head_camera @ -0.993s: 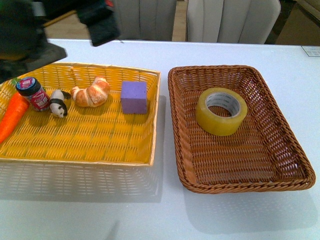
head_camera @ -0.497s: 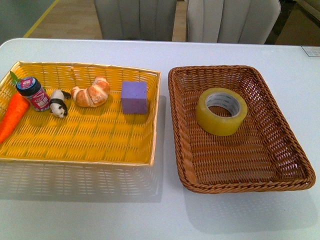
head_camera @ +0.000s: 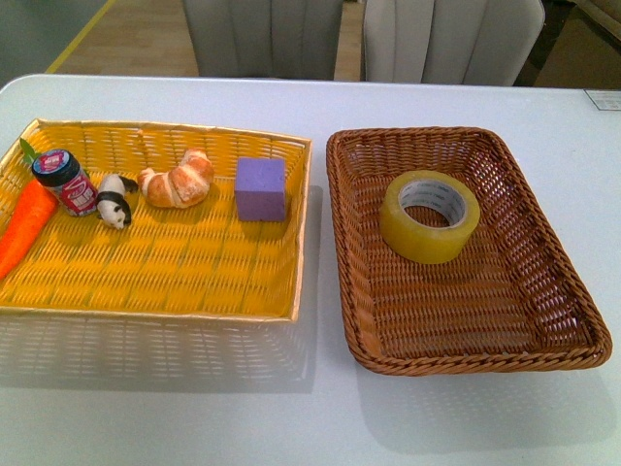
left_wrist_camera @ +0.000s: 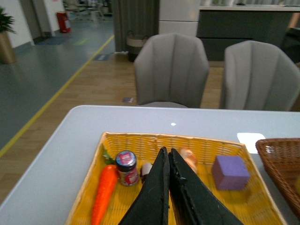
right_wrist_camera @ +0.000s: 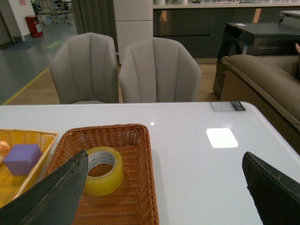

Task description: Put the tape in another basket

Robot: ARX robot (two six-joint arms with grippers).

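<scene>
Tape (head_camera: 430, 216) flat in the far half of the brown wicker basket (head_camera: 558, 291), hole upward, nothing beside it and nothing above. To the left, just beside that basket, a yellow basket (head_camera: 175, 272) holding a purple cube (head_camera: 260, 188), a croissant (head_camera: 178, 181), a panda figure (head_camera: 114, 201), a small jar (head_camera: 64, 181) and a carrot (head_camera: 25, 224) (all well apart from the tape). No arm in the front view. Left gripper (left_wrist_camera: 168, 152) pressed shut on nothing, raised on the near side of the yellow basket. Right gripper (right_wrist_camera: 164, 161) spread wide and empty, raised on the near side of the brown basket. Two grey chairs (head_camera: 451, 39) behind the white table (head_camera: 320, 417).
</scene>
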